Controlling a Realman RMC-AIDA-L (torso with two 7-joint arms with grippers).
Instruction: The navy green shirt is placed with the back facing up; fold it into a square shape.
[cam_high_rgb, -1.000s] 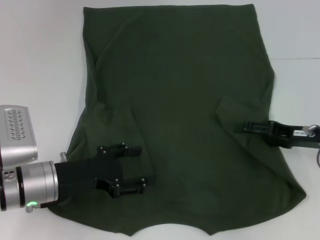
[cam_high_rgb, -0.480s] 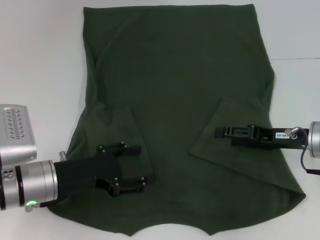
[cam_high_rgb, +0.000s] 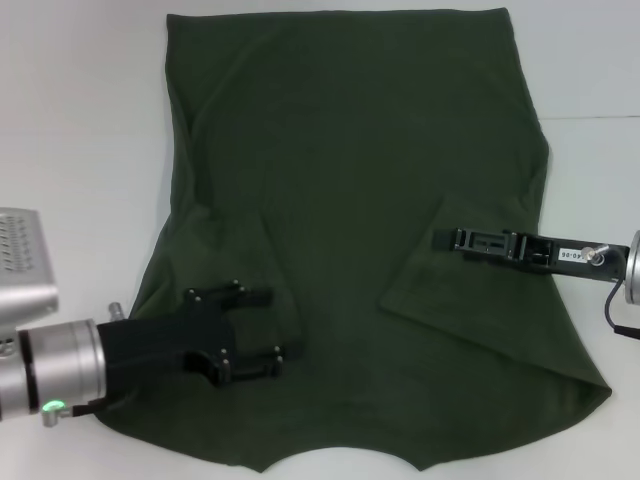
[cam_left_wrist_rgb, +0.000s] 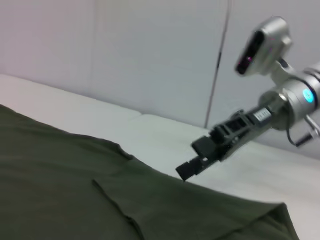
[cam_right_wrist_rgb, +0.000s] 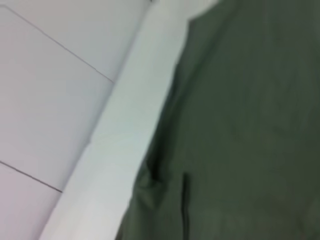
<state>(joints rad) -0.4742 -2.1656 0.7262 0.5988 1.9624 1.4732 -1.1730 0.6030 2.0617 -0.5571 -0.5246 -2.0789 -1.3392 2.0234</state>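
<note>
Olive cloth: the navy green shirt (cam_high_rgb: 350, 210) lies spread flat on the white surface (cam_high_rgb: 80, 120), plain side up, both sleeves turned inward over the body.
Right sleeve: a triangular flap (cam_high_rgb: 450, 295) lies folded onto the body, its edge just beneath the right gripper (cam_high_rgb: 445, 240).
Right gripper: reaches in from the right edge, over the flap; its jaws are open and hold no cloth.
Left gripper (cam_high_rgb: 262, 325): raised over the left sleeve fold (cam_high_rgb: 240, 260), jaws spread apart, nothing seen between them.
Risk, right side: if that arm dips and its jaws catch the cloth, the flap would likely lift or drag and undo the fold.
Risk, left side: spread jaws, if lowered to the cloth, could snag it and wrinkle the sleeve fold on any sideways move.
Risk, shape: the two sleeve folds look uneven, so the square may come out skewed.
Containers: none visible.
</note>
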